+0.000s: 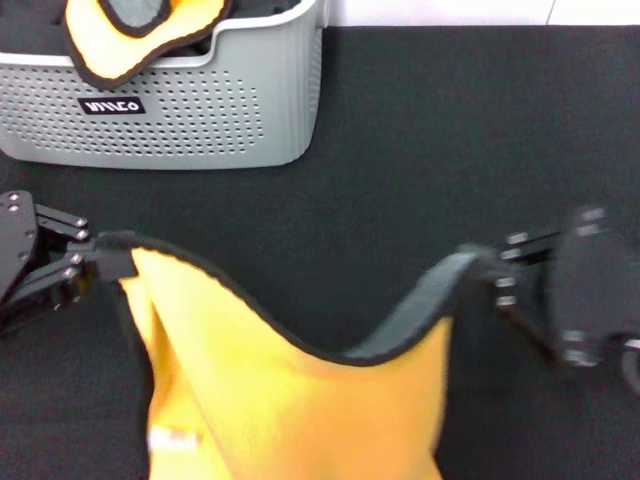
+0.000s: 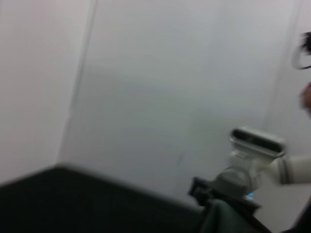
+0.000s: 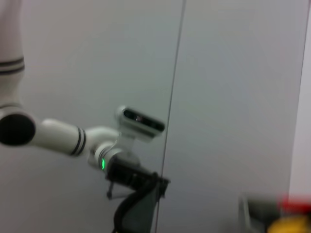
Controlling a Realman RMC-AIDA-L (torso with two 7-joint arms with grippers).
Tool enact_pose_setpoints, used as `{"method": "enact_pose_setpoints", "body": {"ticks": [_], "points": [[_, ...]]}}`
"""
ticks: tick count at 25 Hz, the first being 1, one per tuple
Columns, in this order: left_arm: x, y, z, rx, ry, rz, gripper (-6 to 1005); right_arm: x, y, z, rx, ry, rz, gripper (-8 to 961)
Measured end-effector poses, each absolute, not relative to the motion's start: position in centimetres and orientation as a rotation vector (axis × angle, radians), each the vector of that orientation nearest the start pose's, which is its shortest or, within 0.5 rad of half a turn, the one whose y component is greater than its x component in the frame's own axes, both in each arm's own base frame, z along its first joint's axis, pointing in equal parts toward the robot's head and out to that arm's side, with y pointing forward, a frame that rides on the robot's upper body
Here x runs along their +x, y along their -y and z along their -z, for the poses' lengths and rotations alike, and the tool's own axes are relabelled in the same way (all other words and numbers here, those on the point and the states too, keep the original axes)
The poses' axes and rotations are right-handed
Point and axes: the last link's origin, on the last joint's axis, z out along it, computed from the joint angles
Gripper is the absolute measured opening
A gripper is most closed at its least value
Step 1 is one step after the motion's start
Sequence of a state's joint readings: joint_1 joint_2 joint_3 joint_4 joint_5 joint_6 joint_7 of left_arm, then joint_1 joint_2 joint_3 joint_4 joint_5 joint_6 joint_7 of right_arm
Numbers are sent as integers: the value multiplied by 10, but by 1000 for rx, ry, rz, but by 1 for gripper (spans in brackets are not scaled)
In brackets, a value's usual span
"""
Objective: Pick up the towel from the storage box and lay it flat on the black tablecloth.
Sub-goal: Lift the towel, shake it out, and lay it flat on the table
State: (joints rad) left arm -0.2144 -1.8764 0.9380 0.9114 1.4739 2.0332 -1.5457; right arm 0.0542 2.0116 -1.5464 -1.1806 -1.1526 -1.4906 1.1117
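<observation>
Towel held up above the black tablecloth, stretched between both grippers, orange-yellow face toward the head camera, black-trimmed top edge sagging in the middle. Grey reverse folded over near the right-hand corner. Small white care tag low on the left side. Left gripper clamped on the towel's left top corner, fingers closed onto the trim. Right gripper pinched shut on the right top corner. Storage box at far left of the tablecloth, well apart from the towel, black label facing forward. Second orange black-edged cloth draped over the box's rim. Right wrist view: left gripper against a pale wall, dark cloth hanging from it. Left wrist view: right gripper likewise, cloth below.
</observation>
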Motion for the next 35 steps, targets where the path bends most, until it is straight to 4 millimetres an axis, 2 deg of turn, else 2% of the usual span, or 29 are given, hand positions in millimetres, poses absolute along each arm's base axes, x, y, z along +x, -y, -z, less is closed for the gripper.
{"method": "enact_pose_setpoints", "body": {"ticks": [2,4,8,11,17,24,31,35], "points": [[-283,-244,-105,-2822,585,998,23,202,-256,19,-2710,-35,-1062,5],[-297,-251,-100,-2794,673,887,23,207,-271,31,-2714,-68,-999,5],[-312,-264,-93,-2742,780,711,23,213,-293,35,-2637,-64,-876,5],[-317,-274,-95,-2687,817,658,23,212,-309,30,-2585,-46,-826,5],[-308,-306,-93,-2632,833,600,23,208,-339,20,-2537,-45,-792,5],[-290,-344,-77,-2646,842,456,24,205,-370,35,-2575,-81,-689,5],[-287,-357,-66,-2648,844,407,25,207,-381,47,-2566,-103,-589,5],[-290,-359,-66,-2620,851,395,26,210,-385,56,-2584,-187,-542,5]]}}
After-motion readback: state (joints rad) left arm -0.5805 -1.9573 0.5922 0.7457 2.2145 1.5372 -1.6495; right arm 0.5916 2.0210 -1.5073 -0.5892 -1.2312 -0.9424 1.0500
